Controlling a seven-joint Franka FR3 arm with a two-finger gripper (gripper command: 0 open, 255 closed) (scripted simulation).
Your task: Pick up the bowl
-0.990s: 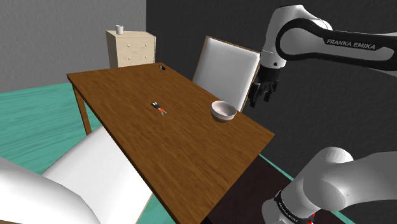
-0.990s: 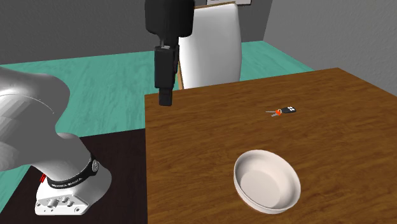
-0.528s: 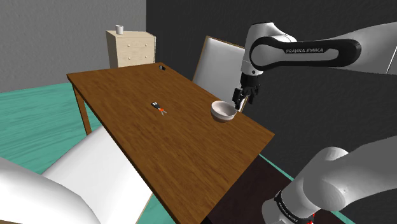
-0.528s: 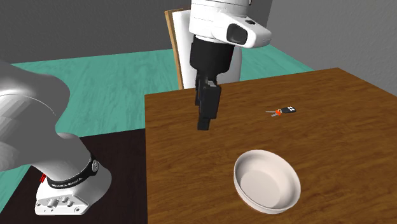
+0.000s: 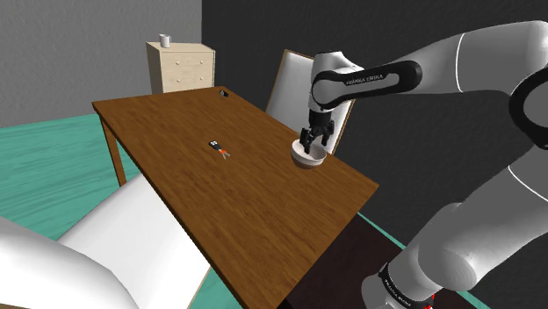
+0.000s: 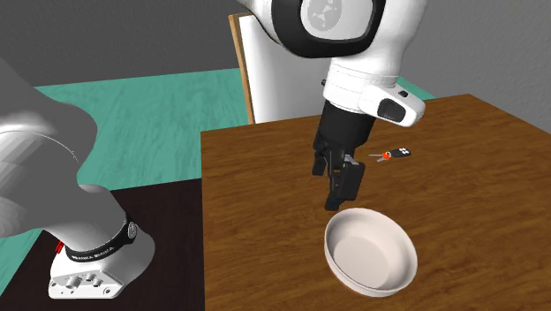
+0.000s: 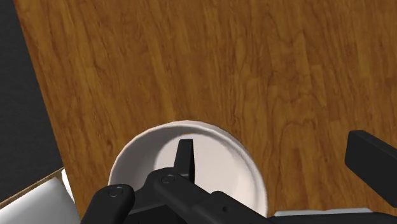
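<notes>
A white bowl (image 5: pixel 305 157) (image 6: pixel 371 252) sits on the brown wooden table (image 5: pixel 219 189) (image 6: pixel 256 230) near the edge facing the white chair behind it. My black gripper (image 5: pixel 313 140) (image 6: pixel 337 183) hangs open just above the bowl's rim, pointing down. In the wrist view one finger (image 7: pixel 184 156) is over the bowl's (image 7: pixel 216 159) inside. The other finger (image 7: pixel 374 158) stands outside the rim, over the table (image 7: pixel 191 63). Neither finger touches the bowl.
A small dark key fob with a red part (image 5: pixel 217 147) (image 6: pixel 394 155) lies mid-table. A white chair (image 5: pixel 307 88) (image 6: pixel 283 71) stands behind the bowl, another (image 5: pixel 114 246) at the front. A dresser (image 5: pixel 181 66) with a cup (image 5: pixel 164 39) stands far back.
The arm swung in from beyond the table's edge and lowered the gripper over the bowl's rim. The fingers stayed open. The bowl has not moved.
</notes>
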